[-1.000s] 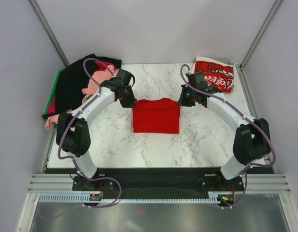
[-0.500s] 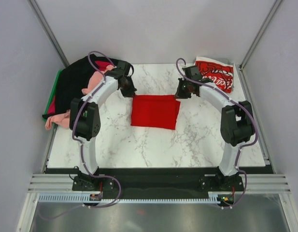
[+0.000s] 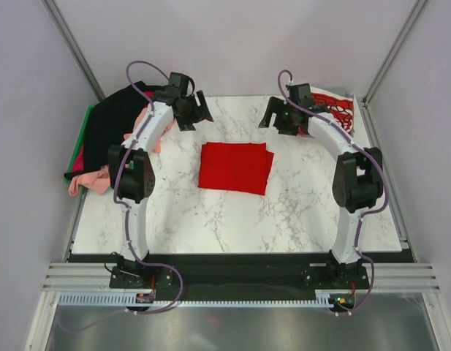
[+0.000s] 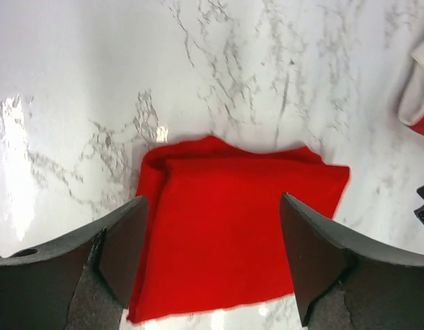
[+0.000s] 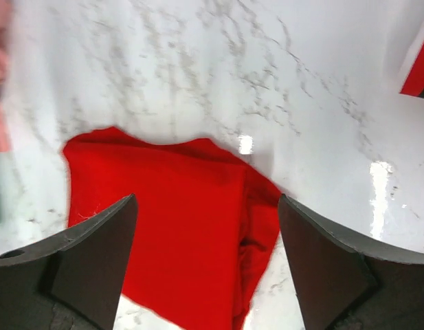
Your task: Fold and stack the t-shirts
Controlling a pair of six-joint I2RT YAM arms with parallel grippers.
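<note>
Folding judged complete on one red t-shirt (image 3: 234, 167); left end effector (image 4: 213, 206) and right end effector (image 5: 206, 199) spread, empty; far-left heap of t-shirts (image 3: 112, 135) not yet folded.

The only lettering in sight is white script printed on a red shirt (image 3: 340, 111). It lies at the far corner of the counter (image 3: 298, 197), to the right of the right gripper (image 3: 273, 118) and just past its wrist. The arm covers most of the print, and the loops that show are too small and broken to read as words. Neither wrist view shows any readable writing.
</note>
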